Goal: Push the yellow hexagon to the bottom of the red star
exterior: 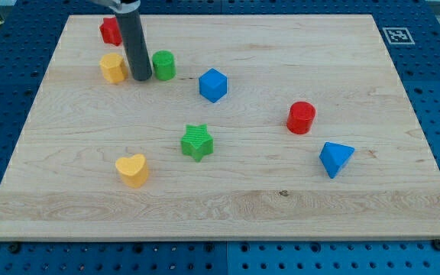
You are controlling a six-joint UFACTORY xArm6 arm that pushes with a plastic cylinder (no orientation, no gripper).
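Note:
The yellow hexagon (113,68) lies near the board's top left. The red star (111,30) lies just above it, a small gap between them. My dark rod comes down from the view's top, and my tip (140,77) rests on the board between the yellow hexagon on its left and the green cylinder (163,65) on its right. The tip is close to both; contact cannot be told.
A blue cube (213,85) lies right of the green cylinder. A green star (197,142) and a yellow heart (132,169) lie lower in the middle left. A red cylinder (302,117) and a blue triangular block (334,158) lie at the right. The wooden board (281,206) sits on a blue pegboard table.

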